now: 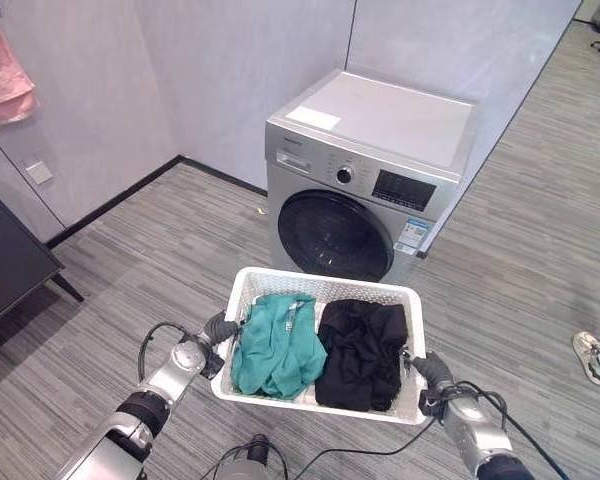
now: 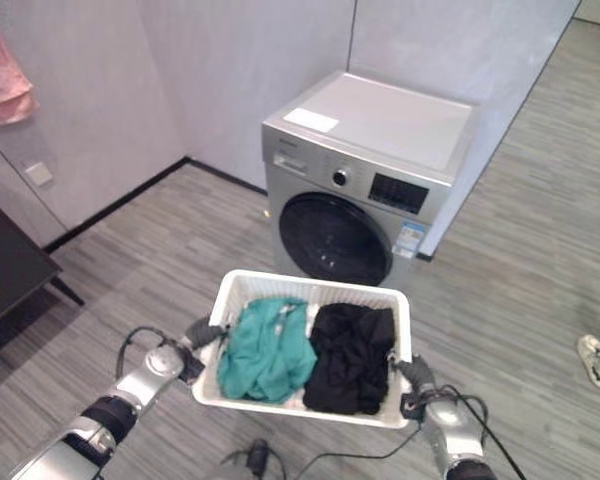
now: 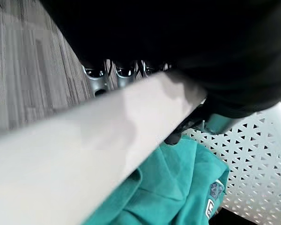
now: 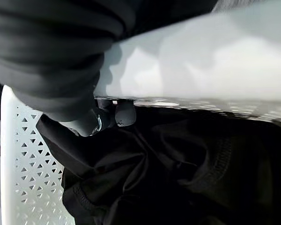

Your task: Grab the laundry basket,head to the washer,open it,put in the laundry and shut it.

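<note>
Two hands carry the white basket (image 1: 325, 288) off the floor, just in front of the washer (image 1: 380, 160), door closed. Left hand (image 1: 218, 328) clamps basket's left rim, right hand (image 1: 432, 372) grips right rim. Inside: teal top (image 1: 277, 342) beside black clothes (image 1: 362, 350). Pink towel (image 1: 2, 70) hangs on wall, far left.

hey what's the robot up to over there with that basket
It is carrying a white laundry basket in front of a silver washer, whose round door is shut. The left robot hand grips one side rim and the right robot hand the other. A teal garment and a black garment lie inside.
</note>
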### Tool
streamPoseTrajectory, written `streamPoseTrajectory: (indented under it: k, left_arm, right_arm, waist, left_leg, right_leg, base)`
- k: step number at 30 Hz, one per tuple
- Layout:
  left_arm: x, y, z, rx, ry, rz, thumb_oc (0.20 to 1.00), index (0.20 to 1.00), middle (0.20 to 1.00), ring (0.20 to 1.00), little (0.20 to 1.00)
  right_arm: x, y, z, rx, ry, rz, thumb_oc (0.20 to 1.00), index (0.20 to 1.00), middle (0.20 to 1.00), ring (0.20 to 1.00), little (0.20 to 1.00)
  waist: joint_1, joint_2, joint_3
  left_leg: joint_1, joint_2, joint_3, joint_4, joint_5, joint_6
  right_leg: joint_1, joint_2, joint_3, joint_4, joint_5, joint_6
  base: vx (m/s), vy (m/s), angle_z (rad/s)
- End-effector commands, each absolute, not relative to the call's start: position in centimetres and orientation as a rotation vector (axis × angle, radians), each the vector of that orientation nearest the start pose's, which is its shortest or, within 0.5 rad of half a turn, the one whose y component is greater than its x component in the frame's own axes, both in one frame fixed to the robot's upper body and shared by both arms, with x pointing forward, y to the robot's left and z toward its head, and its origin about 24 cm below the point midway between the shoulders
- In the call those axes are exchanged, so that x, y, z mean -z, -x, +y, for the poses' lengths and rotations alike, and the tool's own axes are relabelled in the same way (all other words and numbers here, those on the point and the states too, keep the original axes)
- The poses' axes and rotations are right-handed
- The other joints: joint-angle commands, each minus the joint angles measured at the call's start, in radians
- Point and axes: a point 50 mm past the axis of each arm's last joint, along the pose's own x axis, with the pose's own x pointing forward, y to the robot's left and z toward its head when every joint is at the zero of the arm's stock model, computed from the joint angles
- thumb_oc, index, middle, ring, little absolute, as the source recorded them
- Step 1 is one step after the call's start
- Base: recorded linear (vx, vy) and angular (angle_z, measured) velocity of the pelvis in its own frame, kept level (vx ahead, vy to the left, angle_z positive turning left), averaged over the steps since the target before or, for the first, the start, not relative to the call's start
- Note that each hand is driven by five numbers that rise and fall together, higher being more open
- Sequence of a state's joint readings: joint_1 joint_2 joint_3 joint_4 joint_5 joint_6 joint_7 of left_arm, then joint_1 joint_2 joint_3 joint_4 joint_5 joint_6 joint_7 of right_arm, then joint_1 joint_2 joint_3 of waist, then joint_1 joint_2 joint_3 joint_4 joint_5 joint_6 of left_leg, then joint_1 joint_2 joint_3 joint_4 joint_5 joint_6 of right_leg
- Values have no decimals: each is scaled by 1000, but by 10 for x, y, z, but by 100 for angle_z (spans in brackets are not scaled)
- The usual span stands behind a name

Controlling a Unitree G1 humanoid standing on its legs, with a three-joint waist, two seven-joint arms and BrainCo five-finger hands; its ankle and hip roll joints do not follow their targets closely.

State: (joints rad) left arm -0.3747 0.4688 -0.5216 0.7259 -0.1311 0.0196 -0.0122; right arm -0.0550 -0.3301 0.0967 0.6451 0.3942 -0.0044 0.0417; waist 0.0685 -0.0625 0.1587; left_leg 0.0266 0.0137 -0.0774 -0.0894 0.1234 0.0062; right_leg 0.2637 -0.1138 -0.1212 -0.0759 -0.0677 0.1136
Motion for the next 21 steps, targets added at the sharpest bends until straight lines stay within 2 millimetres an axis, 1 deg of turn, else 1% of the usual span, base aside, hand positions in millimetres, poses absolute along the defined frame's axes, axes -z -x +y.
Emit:
streamPoseTrajectory:
  k: [1,10,21]
  left_arm:
    - [-6,-321,213,159,-597,313,200,200,200,200,200]
    - [-4,-319,214,157,-592,317,200,200,200,200,200]
    - [7,-309,221,133,-566,357,200,200,200,200,200]
  right_arm:
    - [31,-230,-287,236,106,380,200,200,200,200,200]
    - [29,-231,-285,241,121,363,200,200,200,200,200]
    - [34,-225,-286,262,115,377,200,200,200,200,200]
  waist:
    - [24,34,-99]
    - [19,47,-103]
    - [8,57,-109]
  left_leg:
    - [-25,60,-30,68,-56,-43]
    - [-20,55,-33,68,-63,-43]
    - [-12,54,-27,63,-70,-40]
  right_leg:
    - [-88,-44,-22,138,-52,43]
    - [-75,-51,-35,126,-48,48]
    - [-72,-59,-36,123,-45,52]
  base:
    - [4,-39,-2]
    - [6,0,5]
    - [1,1,1]
